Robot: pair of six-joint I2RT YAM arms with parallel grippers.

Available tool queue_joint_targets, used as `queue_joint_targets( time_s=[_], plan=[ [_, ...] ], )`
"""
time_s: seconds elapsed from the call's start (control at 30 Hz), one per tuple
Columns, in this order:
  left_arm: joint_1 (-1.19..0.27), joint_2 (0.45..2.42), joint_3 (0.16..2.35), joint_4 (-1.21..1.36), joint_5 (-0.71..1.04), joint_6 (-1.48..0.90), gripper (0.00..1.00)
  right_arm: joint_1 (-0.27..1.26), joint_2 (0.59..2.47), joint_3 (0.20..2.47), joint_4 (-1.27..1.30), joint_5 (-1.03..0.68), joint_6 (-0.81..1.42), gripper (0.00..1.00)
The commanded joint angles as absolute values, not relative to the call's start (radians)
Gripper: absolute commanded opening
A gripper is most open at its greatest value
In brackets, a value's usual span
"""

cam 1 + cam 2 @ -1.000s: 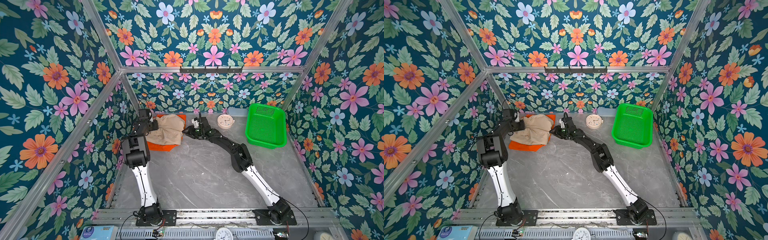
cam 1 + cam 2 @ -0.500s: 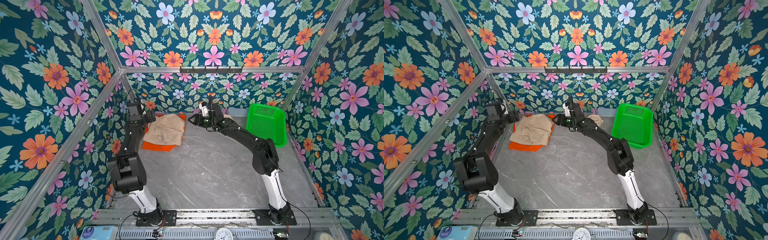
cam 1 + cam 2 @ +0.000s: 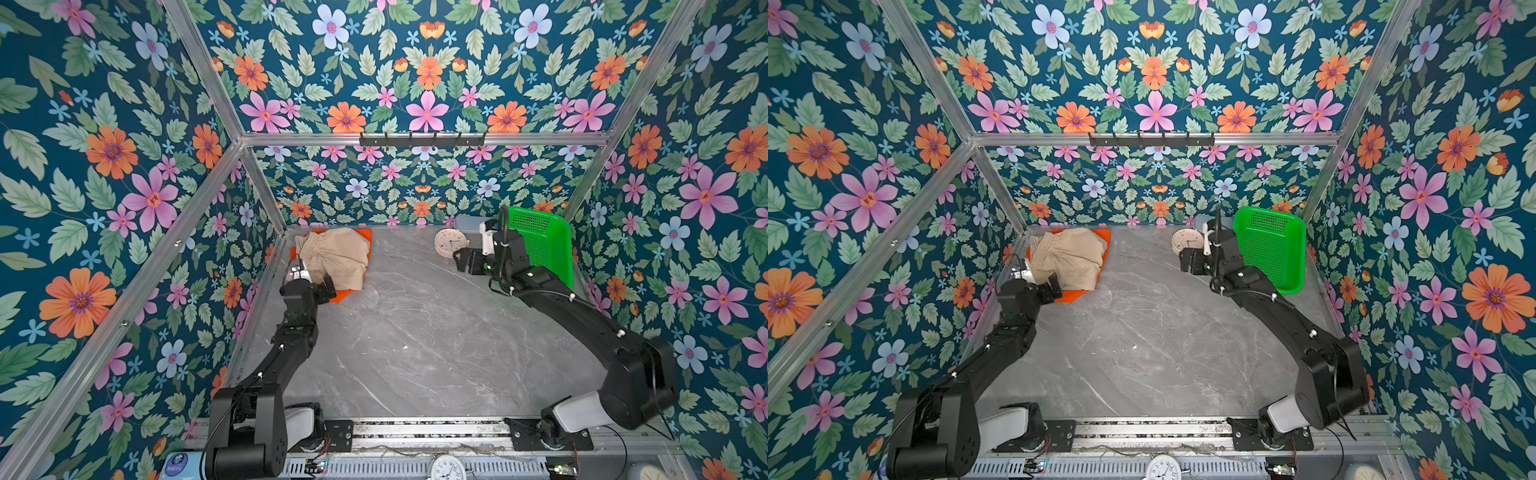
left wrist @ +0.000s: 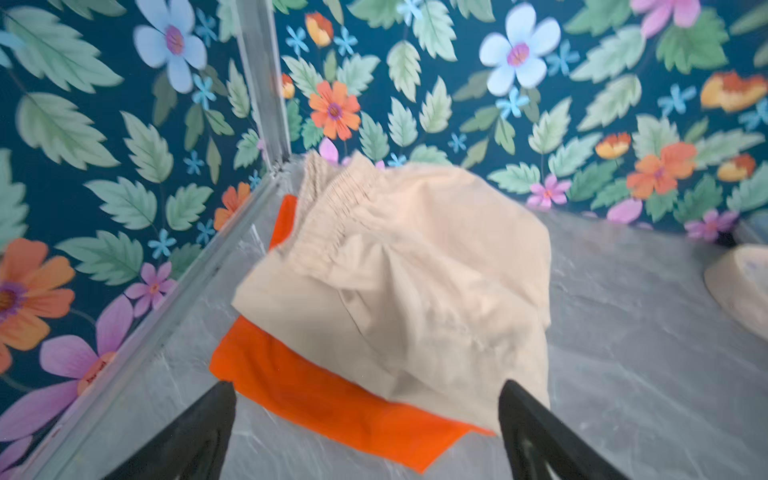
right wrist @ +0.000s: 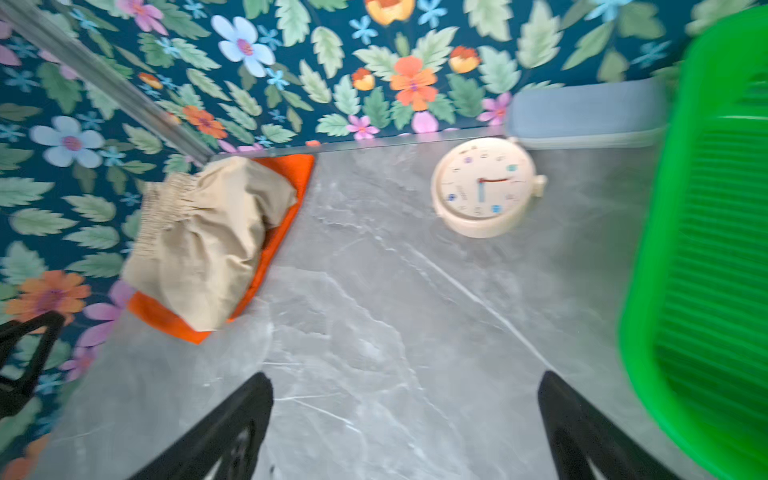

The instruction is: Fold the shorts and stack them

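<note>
1. Two pairs of shorts are seen stacked at the upper left of the tabletop (image 3: 415,332) in both top views: the beige shorts (image 3: 336,259) are laid folded on the orange shorts (image 3: 348,294).
2. The left gripper (image 4: 365,383) is held just beside the stack, jaws spread wide, nothing gripped.
3. The right gripper (image 5: 405,375) is likewise wide and empty, near the clock (image 3: 451,242).
4. Folding and stacking are judged done; at most the rumpled top layer could be tidied.
</note>
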State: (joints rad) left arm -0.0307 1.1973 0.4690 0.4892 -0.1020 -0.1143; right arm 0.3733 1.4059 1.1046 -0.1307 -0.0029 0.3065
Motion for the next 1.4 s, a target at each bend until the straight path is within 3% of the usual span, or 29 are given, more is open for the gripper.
queue_joint_targets(
  time_s=[0.0, 0.23, 0.5, 0.6, 0.83, 1.1, 1.37],
  plan=[
    [-0.043, 1.193, 0.385, 0.700, -0.208, -0.064, 1.00, 0.301, 1.270, 0.921, 0.012, 0.123, 0.174, 0.99],
    [-0.052, 1.312, 0.295, 0.901, -0.196, -0.063, 1.00, 0.054, 1.050, 0.605, 0.151, 0.055, 0.118, 0.99],
    [-0.104, 1.644, 0.214, 1.444, -0.344, 0.026, 1.00, -0.091, 1.058, 0.327, 0.496, -0.006, 0.032, 0.99],
    [-0.070, 1.604, 0.273, 1.247, -0.316, -0.033, 1.00, -0.130, 1.139, 0.281, 0.623, -0.043, 0.038, 0.99],
    [-0.057, 1.605, 0.273, 1.253, -0.301, -0.038, 1.00, -0.137, 1.188, 0.290, 0.646, -0.080, 0.014, 0.99],
    [-0.057, 1.607, 0.273, 1.256, -0.300, -0.038, 1.00, -0.134, 1.174, 0.231, 0.766, -0.239, 0.063, 0.99],
    [-0.057, 1.607, 0.273, 1.257, -0.300, -0.038, 1.00, -0.130, 1.469, 0.276, 1.005, -0.247, 0.085, 0.99]
  ],
)
